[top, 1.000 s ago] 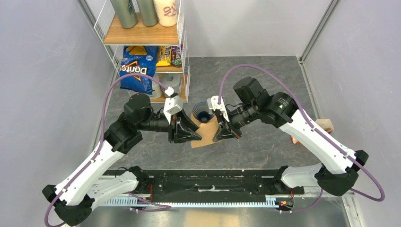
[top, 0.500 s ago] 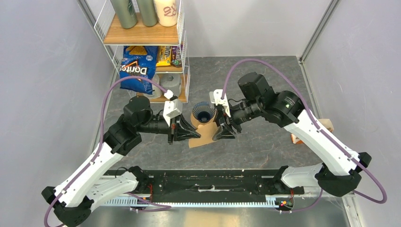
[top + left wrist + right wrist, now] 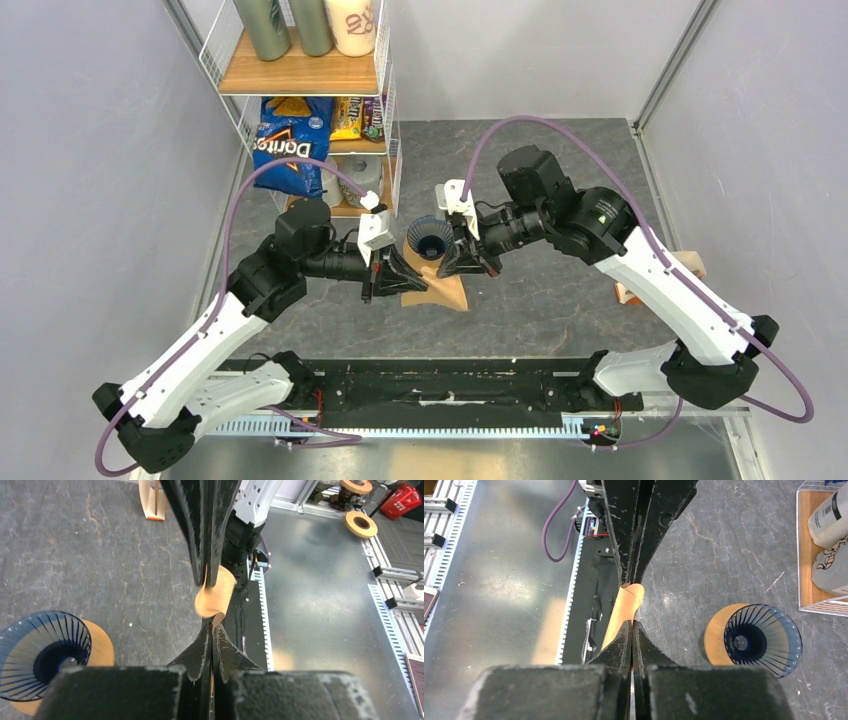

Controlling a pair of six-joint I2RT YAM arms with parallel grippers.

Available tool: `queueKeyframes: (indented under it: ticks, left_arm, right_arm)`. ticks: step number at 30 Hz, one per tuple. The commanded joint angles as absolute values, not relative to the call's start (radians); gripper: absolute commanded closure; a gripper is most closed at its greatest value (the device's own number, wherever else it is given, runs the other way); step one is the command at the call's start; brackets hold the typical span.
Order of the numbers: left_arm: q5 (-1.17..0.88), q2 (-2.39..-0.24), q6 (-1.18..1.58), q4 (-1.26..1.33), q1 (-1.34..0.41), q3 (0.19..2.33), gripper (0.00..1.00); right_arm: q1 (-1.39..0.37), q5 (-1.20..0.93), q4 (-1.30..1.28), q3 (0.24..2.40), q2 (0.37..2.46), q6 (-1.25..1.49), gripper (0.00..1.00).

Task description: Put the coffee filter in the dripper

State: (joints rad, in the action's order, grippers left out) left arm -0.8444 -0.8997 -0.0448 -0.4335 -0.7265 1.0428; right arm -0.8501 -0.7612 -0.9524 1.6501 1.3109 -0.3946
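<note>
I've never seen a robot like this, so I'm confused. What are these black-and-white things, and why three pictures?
They are two robot arms bolted to a grey table. One picture looks down from above; the other two come from small cameras on the wrists, so they see everything close up. The left pincer and the right pincer are both shut on a brown paper coffee filter, holding it between them. Next to it the blue dripper sits on a wooden ring.

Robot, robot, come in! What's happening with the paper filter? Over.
Left gripper and right gripper both shut on the filter. The dripper is empty, on its wooden ring. Nothing covering it.
</note>
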Motion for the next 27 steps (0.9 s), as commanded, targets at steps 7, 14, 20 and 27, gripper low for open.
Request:
queueKeyframes:
  ticks: [7, 14, 20, 27]
  left_arm:
    - [-0.779, -0.915, 0.014, -0.369, -0.743, 1.118, 0.98]
    - [-0.694, -0.924, 0.018, -0.382, -0.742, 1.088, 0.98]
    - [-0.725, -0.923, 0.025, -0.382, -0.742, 1.105, 0.98]
    - [-0.943, -0.899, 0.179, -0.271, -0.756, 1.131, 0.98]
  right_arm:
    - [-0.888, -0.804, -0.891, 1.685, 1.332, -0.337, 1.00]
    - [-0.890, -0.834, -0.875, 1.716, 1.321, -0.305, 1.00]
    - [-0.890, -0.764, -0.894, 1.687, 1.315, -0.345, 1.00]
    - [-0.889, -0.583, -0.888, 1.647, 1.329, -0.391, 1.00]
